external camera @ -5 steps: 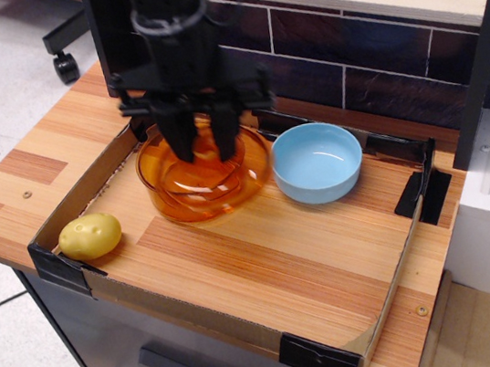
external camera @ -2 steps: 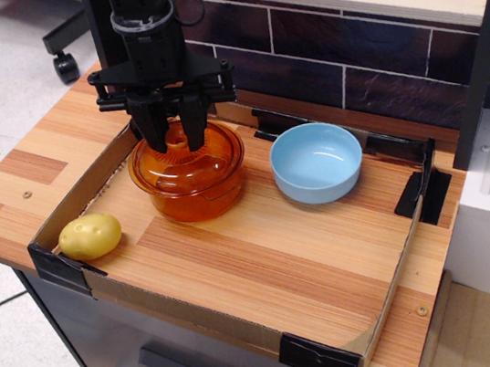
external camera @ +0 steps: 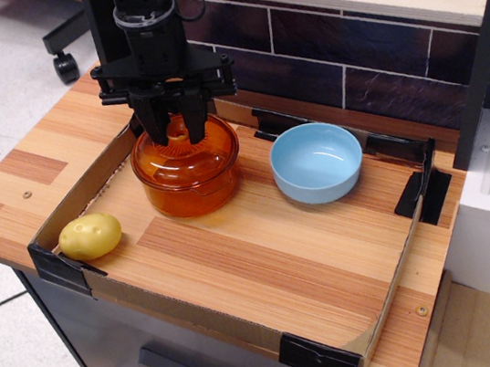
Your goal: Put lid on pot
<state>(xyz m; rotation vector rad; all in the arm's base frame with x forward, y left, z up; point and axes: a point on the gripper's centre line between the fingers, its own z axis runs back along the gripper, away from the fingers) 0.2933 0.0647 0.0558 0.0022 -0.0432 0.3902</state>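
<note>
Black gripper jaws spread astride knob of domed translucent orange plastic lid, seated on round translucent orange plastic pot.

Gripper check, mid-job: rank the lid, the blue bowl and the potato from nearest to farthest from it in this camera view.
1. The lid, directly under the gripper, whose fingers straddle its knob, on the pot.
2. The blue bowl, off to the image right of the pot.
3. The potato, at the tray's front-left corner. Bowl and potato are fairly close to call; the potato looks slightly farther.
</note>
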